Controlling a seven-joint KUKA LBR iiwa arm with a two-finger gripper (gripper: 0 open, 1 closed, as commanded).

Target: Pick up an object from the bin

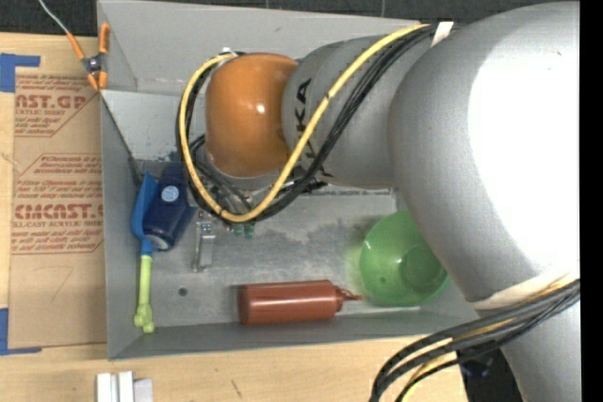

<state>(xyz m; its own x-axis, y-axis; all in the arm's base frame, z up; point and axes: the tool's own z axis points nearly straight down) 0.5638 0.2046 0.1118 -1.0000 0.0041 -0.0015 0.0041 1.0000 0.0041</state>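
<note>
My gripper is low in the left part of the bin, its tip showing under the orange wrist cover. Just to its left lies a dark blue cylinder with a pale round end, close to the gripper; whether they touch I cannot tell. A brush with a blue head and a yellow-green handle lies along the left wall beside the cylinder. A red-brown bottle lies on its side by the near wall, to the lower right of the gripper.
A green bowl sits at the right of the bin, partly under the arm. The arm, its orange cover and looped cables hide the bin's middle and back. Bare floor shows between the gripper and the bottle.
</note>
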